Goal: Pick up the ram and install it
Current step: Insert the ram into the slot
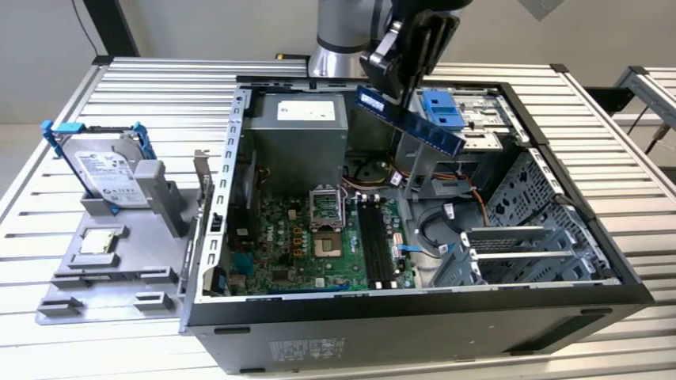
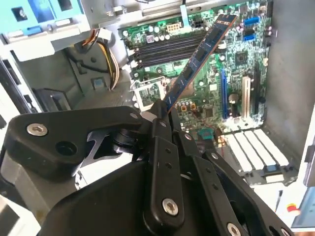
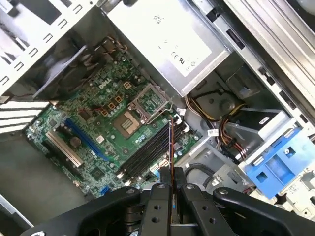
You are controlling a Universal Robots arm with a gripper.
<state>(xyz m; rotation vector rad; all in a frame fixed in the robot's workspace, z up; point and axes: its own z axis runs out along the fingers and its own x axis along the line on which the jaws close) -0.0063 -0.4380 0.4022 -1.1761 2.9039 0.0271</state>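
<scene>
Ram (image 1: 417, 123), pinched near its middle between the pressed-together fingers of the gripper (image 1: 385, 87), hangs above the open computer case (image 1: 401, 332), its long axis slanting from the fingers toward the case's blue drive bay (image 1: 442, 107).

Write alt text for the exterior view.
The gripper holds the ram near its middle, tilted, above the open computer case with its green motherboard. At the exterior view's left, a hard drive in a blue frame stands in a grey holder.
</scene>
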